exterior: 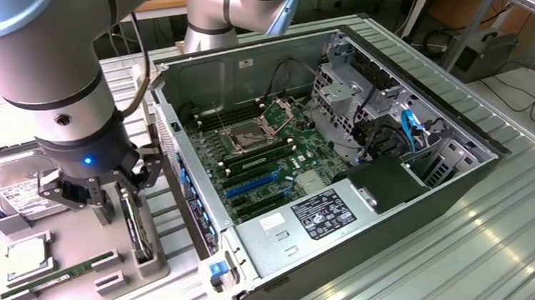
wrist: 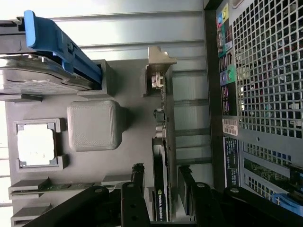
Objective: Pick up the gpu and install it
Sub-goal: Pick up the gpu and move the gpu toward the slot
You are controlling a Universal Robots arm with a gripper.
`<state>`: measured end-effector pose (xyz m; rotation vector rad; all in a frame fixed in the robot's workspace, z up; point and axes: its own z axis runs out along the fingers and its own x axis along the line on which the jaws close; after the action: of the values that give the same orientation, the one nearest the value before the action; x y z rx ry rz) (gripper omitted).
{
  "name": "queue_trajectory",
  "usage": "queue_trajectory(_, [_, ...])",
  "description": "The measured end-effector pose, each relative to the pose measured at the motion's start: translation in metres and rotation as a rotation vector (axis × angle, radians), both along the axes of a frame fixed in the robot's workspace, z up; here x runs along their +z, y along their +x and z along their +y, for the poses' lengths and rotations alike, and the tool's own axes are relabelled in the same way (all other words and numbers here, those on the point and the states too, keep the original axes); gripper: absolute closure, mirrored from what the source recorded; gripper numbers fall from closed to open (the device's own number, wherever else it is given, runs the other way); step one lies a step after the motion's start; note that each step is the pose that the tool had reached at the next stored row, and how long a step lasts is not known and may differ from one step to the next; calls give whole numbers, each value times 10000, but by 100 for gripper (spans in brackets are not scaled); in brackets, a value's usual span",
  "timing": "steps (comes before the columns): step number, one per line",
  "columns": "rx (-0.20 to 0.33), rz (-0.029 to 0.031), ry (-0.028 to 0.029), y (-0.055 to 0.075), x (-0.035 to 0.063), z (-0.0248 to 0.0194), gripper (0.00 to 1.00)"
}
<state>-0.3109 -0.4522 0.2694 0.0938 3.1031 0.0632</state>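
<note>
While the robot arm [exterior: 41,74] hangs over a grey parts tray [exterior: 78,233] just beside the computer case [exterior: 204,76], its jaws stand released. They are spread wide, with one finger on each side of the gpu [exterior: 139,235] and a visible gap on both sides in the wrist view.

The gpu [wrist: 161,142] is a thin black card standing on its long edge in a slot of the tray, on the side of the tray nearest the case. It runs alongside the case's perforated rear panel [wrist: 265,71]. Its pale metal bracket [wrist: 158,64] caps one end, and the jaws straddle the card away from that end.

Farther from the case, the same tray carries a silver hard drive [exterior: 7,188], a square processor [exterior: 27,255] and a narrow green RAM stick [exterior: 57,275]. The case lies open on the ribbed metal desk [exterior: 503,232], with the motherboard and its blue slots [exterior: 251,187] exposed.

The card is probably light and stiff, but fragile (small parts stud its faces). It is likely best pinched on its two flat faces, high on the upper edge and close to mid-length so it does not swing. A firm, gentle squeeze would suit it, since the smooth faces may slip and the board could crack under force.
</note>
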Motion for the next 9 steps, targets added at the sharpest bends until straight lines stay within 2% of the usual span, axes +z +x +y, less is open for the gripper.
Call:
queue_trajectory(6, [-1,-16,113,-3,-87,0,58])
queue_trajectory(9, [0,-16,151,-3,-128,-10,58])
